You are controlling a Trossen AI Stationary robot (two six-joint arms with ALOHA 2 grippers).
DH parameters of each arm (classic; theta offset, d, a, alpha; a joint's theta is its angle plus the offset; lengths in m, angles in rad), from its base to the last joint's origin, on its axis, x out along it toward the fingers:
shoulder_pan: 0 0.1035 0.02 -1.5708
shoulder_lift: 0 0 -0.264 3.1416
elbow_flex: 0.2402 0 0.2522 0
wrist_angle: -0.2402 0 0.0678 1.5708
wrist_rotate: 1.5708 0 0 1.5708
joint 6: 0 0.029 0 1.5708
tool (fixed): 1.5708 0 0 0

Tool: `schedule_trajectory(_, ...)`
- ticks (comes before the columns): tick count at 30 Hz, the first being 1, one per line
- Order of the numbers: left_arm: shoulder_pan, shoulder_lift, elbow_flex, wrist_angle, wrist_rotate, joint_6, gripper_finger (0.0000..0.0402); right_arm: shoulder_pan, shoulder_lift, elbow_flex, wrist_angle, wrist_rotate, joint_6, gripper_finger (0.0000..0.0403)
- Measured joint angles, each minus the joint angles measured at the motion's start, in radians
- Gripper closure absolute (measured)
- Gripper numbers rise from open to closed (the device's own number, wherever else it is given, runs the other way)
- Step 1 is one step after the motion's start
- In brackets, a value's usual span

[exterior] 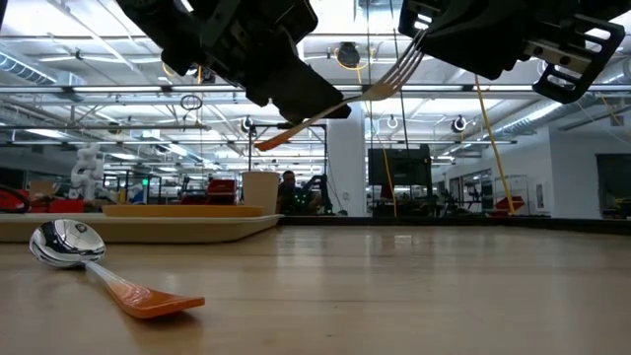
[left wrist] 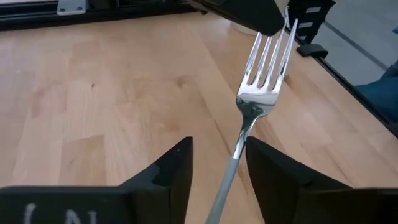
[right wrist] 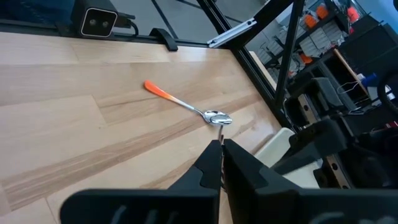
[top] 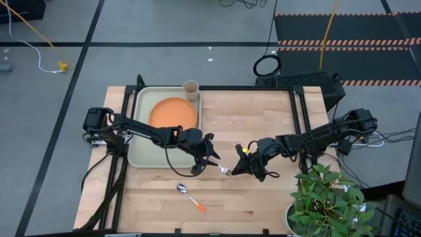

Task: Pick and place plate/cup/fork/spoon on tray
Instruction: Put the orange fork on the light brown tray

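Fork (top: 225, 170): held in the air at the centre of the high view, between the two arms, above the counter (top: 263, 197). In the low view it hangs well clear of the wood, tines up to the right, orange handle down to the left. A hand-over, by the look of it.

Right claw (top: 238, 168): clamped together on the tine end of the fork; its wrist view shows the fingers pressed shut.

Left claw (top: 209, 160): fingers apart, set either side of the fork's neck and handle. In its wrist view a gap shows on each side of the shaft, so no firm grip is confirmed.

Handling note: the left claw should close squarely on the handle and be seen to hold before the right claw lets go. Releasing early would likely drop the fork onto the counter. The carry to the tray (top: 139, 155) is short, leftward.

Spoon (top: 191, 197): lying flat on the counter, lower centre of the high view, bowl to the upper left, untouched.

Plate (top: 173, 113): on the tray, toward its upper right part.

Cup (top: 191, 89): upright at the tray's upper right corner; inside or on the rim cannot be told.

Counter: pale wood planks in a black frame; a leafy plant (top: 325, 197) at the lower right corner.

Room: grey floor, cables, striped black matting at the upper right; the low view shows a large hall with ceiling lights.
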Motion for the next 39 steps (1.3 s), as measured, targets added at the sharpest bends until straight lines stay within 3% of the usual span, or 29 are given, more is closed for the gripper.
schedule_trajectory(7, -0.007, 0.000, 0.000, -0.002, 0.031, 0.003, 0.0217, 0.000, 0.000, 0.000, 0.001, 0.000, 0.000, 0.0403)
schedule_trajectory(20, -0.004, 0.000, 0.000, -0.002, 0.021, -0.002, 0.0289, 0.000, 0.000, 0.000, 0.001, 0.000, -0.004, 0.0403)
schedule_trajectory(31, -0.004, 0.008, 0.000, 0.005, 0.016, -0.014, 0.0245, 0.000, 0.000, 0.000, 0.001, 0.000, -0.008, 0.0403)
schedule_trajectory(39, -0.004, 0.023, 0.000, 0.016, 0.018, -0.020, 0.0269, 0.000, 0.000, 0.000, 0.002, 0.000, -0.021, 0.0403)
